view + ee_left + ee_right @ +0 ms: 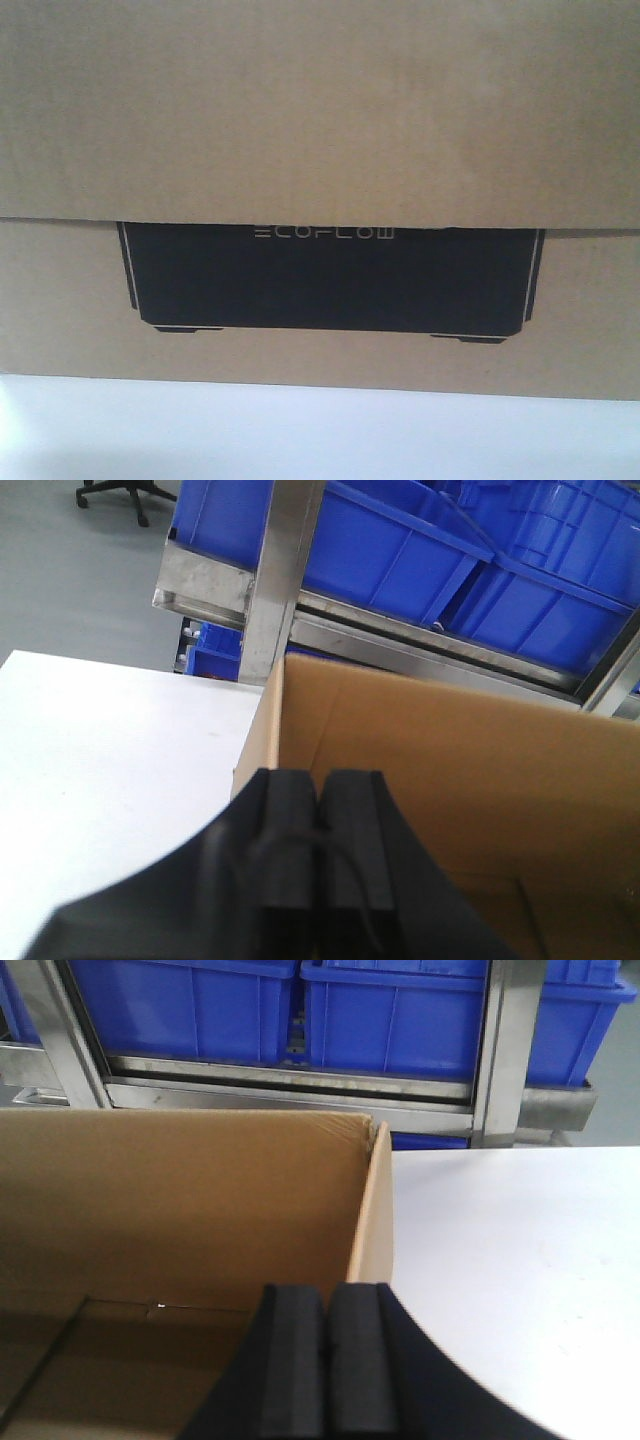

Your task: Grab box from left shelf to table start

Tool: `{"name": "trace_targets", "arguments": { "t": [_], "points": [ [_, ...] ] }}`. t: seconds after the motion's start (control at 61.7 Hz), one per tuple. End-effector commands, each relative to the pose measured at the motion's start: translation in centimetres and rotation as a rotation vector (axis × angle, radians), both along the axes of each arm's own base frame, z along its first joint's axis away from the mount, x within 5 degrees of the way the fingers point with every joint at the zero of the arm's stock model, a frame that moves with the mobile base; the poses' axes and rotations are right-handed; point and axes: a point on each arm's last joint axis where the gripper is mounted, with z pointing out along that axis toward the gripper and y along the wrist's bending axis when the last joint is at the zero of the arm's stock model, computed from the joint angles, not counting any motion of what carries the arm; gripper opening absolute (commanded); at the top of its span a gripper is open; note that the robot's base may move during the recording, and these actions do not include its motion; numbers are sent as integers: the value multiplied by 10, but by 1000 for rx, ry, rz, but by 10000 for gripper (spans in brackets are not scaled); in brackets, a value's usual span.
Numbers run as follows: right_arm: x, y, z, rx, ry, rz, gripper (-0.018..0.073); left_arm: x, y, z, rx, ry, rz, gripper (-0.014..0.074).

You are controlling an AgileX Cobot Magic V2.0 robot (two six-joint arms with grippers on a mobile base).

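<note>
On the bench (520, 1260) your box (320, 120) sits flat, left gripper (320, 810) and right gripper (325, 1320) both pinched closed, holding nothing.

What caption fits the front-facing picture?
Brown ECOFLOW box resting on the white table, filling the view.

Brown box (320, 110) with black panel (330, 275), white table (320, 440), blue bins (250, 1010)

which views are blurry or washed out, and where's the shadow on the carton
Front-facing view: soft and hazy, the table blown out to bluish white, the box filling the frame. Left wrist view: the left gripper close and blurred, bins sharper. Right wrist view: the right gripper soft, the box interior darkening toward the lower left.
</note>
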Motion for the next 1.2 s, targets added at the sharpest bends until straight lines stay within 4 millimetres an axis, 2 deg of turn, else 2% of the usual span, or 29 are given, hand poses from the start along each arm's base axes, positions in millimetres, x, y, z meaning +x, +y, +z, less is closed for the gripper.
{"name": "trace_targets", "arguments": {
  "t": [0.0,0.227,0.389,0.664,1.182],
  "points": [
    [-23,-3,2,-42,-201,-3,20,-23,4,-1,-48,-176,-7,-47],
    [-72,-10,-47,-111,-322,-16,20,-65,15,-66,-30,-207,-8,-47],
    [-90,-13,-75,-107,-337,-22,20,-82,20,-96,85,-236,-3,-47],
    [-95,-13,-81,-103,-382,-22,20,-87,21,-96,126,-309,-5,-47],
    [-95,-13,-82,-103,-385,-20,20,-87,21,-96,126,-309,-5,-47]
  ]
}}
